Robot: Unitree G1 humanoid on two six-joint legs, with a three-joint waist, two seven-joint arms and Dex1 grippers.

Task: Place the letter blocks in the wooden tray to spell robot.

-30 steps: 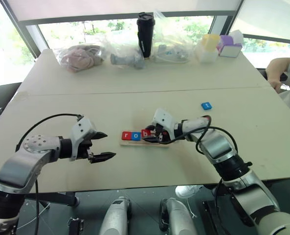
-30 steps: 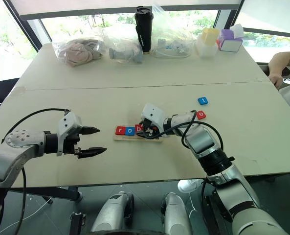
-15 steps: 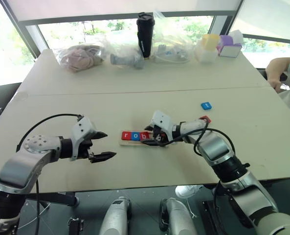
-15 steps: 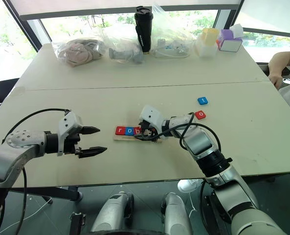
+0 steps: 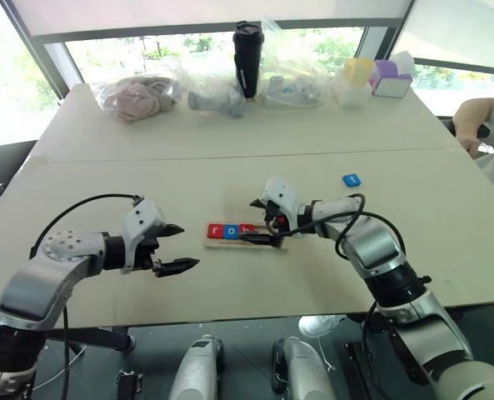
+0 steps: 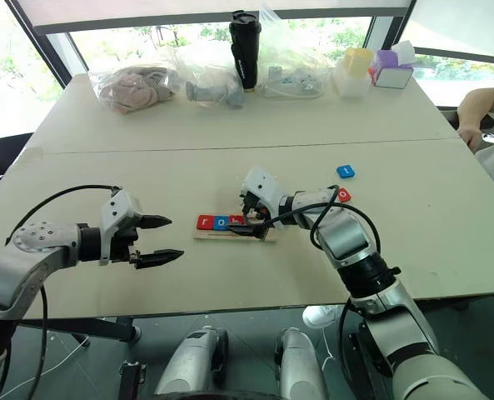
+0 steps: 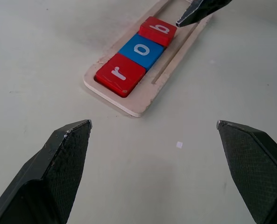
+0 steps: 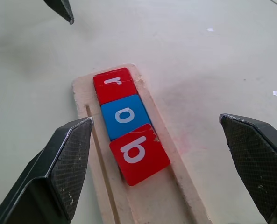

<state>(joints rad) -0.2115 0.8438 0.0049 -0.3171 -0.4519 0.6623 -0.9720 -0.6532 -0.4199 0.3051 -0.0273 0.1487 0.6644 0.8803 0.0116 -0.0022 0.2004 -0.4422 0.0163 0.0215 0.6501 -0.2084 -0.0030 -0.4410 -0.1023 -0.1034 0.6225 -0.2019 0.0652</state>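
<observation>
1. Right wrist view looks down on the wooden tray (image 8: 143, 196), a long narrow holder whose long axis runs across the bench (image 5: 230, 158) from the robot's left to its right.
2. Three letter blocks sit touching in the tray's slot, starting at its left end: a red r (image 8: 113, 84), a blue o (image 8: 125, 115), then a red b (image 8: 139, 153). The rest of the slot past the b is bare wood.
3. Another blue block (image 5: 351, 179) lies flat on the bench, well apart from the tray, beyond its right end. A red block (image 6: 343, 196) lies nearer the tray on that same side, partly hidden by the right arm.
4. Right hand (image 5: 261, 220) hovers just over the tray beside the b, fingers spread wide, holding nothing.
5. Left hand (image 5: 177, 247) hangs off the tray's left end, near but apart, fingers also spread and empty.
6. Pale bench; beyond the tray at its far edge stand clear plastic bags (image 5: 138, 96), a black tumbler (image 5: 247, 58), and yellow and purple boxes (image 5: 371, 79), under big windows.
</observation>
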